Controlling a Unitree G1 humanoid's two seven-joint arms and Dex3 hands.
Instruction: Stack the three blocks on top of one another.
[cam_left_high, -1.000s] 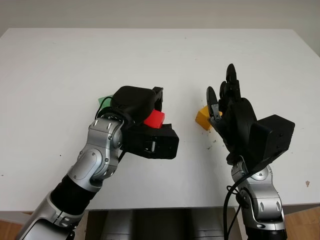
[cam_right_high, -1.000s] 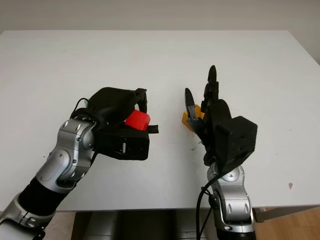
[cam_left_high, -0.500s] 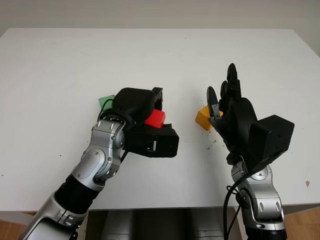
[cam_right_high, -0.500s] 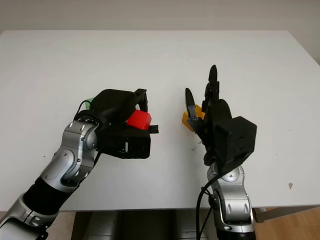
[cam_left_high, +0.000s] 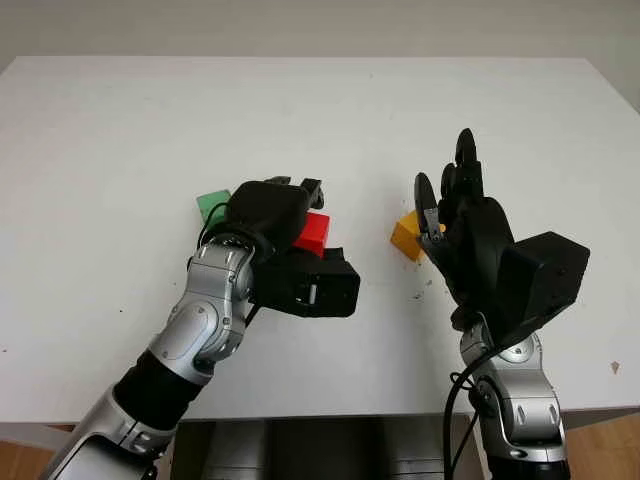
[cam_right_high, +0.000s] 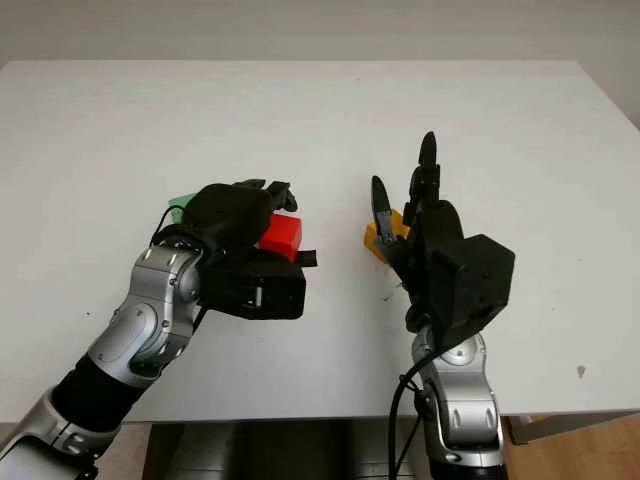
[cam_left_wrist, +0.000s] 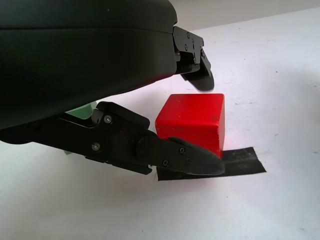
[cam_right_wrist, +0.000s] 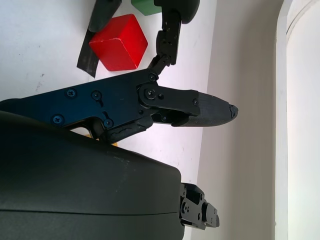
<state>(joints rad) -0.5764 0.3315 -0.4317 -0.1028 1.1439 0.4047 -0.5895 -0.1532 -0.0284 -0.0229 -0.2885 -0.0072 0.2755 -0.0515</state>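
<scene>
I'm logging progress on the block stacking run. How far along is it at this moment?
Nothing is stacked yet. The red block sits on the table on a strip of black tape, with the left hand open around it, fingers not closed. The green block lies just behind that hand. The yellow block sits apart, by the open right hand. Two lifts and placements remain.

Lab-like: bare white table (cam_left_high: 320, 110), plain wall (cam_left_high: 320, 25)
</scene>
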